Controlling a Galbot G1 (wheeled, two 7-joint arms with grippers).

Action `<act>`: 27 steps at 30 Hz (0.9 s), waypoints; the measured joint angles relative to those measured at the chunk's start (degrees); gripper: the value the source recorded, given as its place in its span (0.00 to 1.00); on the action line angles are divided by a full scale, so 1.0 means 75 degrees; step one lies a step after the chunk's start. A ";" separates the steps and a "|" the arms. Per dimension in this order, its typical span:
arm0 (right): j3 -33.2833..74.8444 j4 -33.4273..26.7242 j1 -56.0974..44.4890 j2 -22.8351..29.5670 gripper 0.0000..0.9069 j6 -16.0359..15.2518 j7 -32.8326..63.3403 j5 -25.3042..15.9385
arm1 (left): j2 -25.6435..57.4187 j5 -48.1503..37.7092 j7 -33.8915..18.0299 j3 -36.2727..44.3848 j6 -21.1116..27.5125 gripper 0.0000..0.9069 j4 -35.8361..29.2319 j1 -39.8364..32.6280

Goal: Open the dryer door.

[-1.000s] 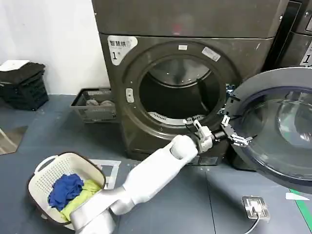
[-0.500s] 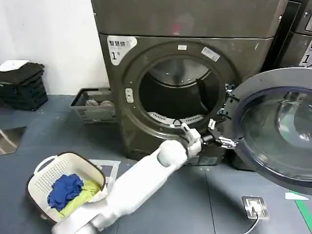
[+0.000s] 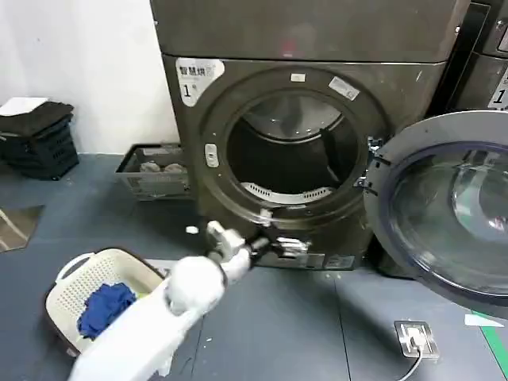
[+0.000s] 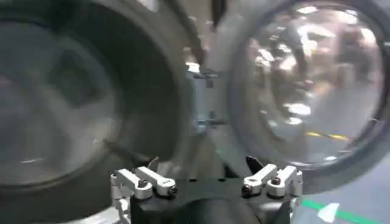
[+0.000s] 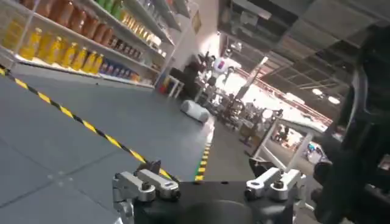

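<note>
Glossy chrome-ringed, glass dryer door (image 3: 444, 214)

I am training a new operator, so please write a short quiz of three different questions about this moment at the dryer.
1. True or false: the dryer door is swung wide open.
2. Which thing is nearest the left gripper? A) the laundry basket B) the lower rim of the drum opening C) the wire tray
3. Fill in: the fingers of the left gripper are ____.

Key: 1 true, the door hangs at the right of the machine. 2 B. 3 open, and holding nothing.
</note>
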 joint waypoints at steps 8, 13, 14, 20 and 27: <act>-0.0173 0.0008 0.0031 -0.0088 1.00 -0.0023 0.0000 -0.0042 | 0.0749 -0.0968 -0.0977 -0.1611 0.1196 1.00 -0.1014 0.1567; -0.0323 -0.0013 0.0064 -0.0166 1.00 -0.0023 0.0000 -0.0080 | 0.0825 -0.1893 -0.1740 -0.2575 0.2242 1.00 -0.1453 0.2178; -0.0346 -0.0021 0.0071 -0.0179 1.00 -0.0024 0.0000 -0.0090 | 0.0863 -0.2149 -0.1967 -0.2793 0.2355 1.00 -0.1517 0.2249; -0.0527 -0.0041 0.0115 -0.0292 1.00 -0.0050 0.0003 -0.0128 | 0.1266 -0.3542 -0.3135 -0.3798 0.2445 1.00 -0.1477 0.2448; -0.0781 -0.0007 0.0233 -0.0401 1.00 -0.0103 0.0019 -0.0172 | 0.2214 -0.5148 -0.4060 -0.4312 0.2445 1.00 -0.0974 0.2165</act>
